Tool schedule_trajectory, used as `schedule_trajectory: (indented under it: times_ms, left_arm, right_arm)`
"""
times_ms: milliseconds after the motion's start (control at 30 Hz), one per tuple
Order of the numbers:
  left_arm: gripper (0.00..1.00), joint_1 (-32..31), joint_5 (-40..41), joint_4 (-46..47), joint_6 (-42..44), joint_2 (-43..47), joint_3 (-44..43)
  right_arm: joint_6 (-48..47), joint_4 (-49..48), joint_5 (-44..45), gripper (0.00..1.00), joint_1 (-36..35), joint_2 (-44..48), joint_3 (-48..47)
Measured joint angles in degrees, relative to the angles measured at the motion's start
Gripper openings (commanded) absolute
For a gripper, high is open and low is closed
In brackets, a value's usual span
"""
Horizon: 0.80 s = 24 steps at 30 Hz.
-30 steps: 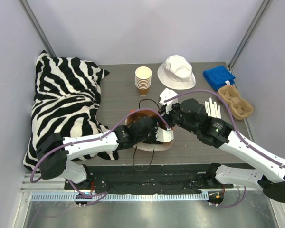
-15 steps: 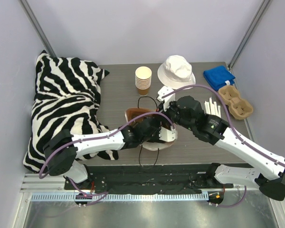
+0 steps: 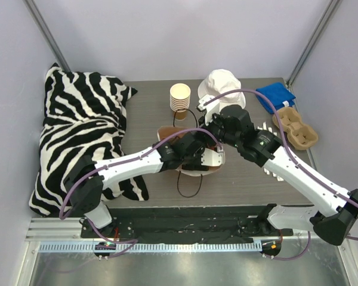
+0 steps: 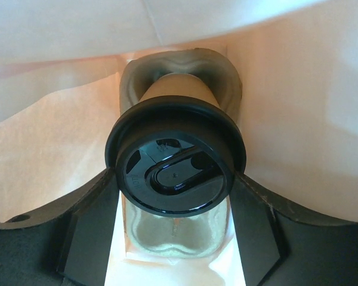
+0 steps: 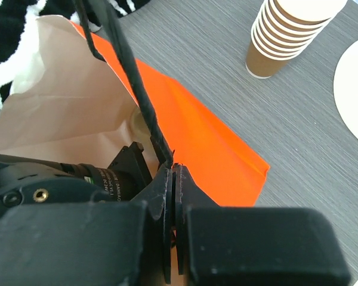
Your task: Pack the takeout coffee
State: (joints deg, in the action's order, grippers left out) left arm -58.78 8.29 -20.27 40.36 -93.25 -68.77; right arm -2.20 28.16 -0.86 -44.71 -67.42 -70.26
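The takeout coffee point(image 4: 176, 164) is inside the paper bag point(image 5: 191, 143), black lid point(image 4: 175, 156) facing the left wrist camera and cream bag walls all around it! The left gripper point(image 4: 176, 196) has it clasped, one dark finger point(image 4: 89, 226) pressed in on each side just under the lid rim. From above you can't see the cup at all: the left arm reaches into the bag's mouth, about the middle of the table point(image 3: 149, 113), a little toward the near edge.

Over to the right gripper point(image 5: 174, 173): jaws pinched tight on the bag's black cord handle point(image 5: 134, 83), lifting that side so the mouth gapes. The orange outside of the bag stands upright on the table below it.

So, by my read, we're in the loading step, cup in but not yet let go. I can't tell whether the base has reached the bottom of the bag.

What's next? I'd say ease the cup in until it rests firmly, then spread the fingers and back the left arm straight out without dragging the lid or snagging the paper. The right hand should hold that handle up until the left is out.

The stack of lidless cups point(image 3: 179, 98) stands near the far edge, well apart from the bag, and plays no part here.
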Motion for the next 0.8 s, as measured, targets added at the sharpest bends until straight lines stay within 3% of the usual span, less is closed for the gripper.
schedule_trajectory:
  times_ms: [333, 800]
  left_arm:
    - [0.02, 4.5, -9.1, -10.2, 3.0, -5.4, -9.6]
    - [0.00, 7.5, -16.0, -14.0, 6.6, -11.6, -17.2]
  right_arm:
    - [0.6, 1.0, -4.4, 0.01, 5.2, -4.0, -3.6]
    - [0.9, 1.0, -4.6, 0.01, 9.3, -6.9, -5.7]
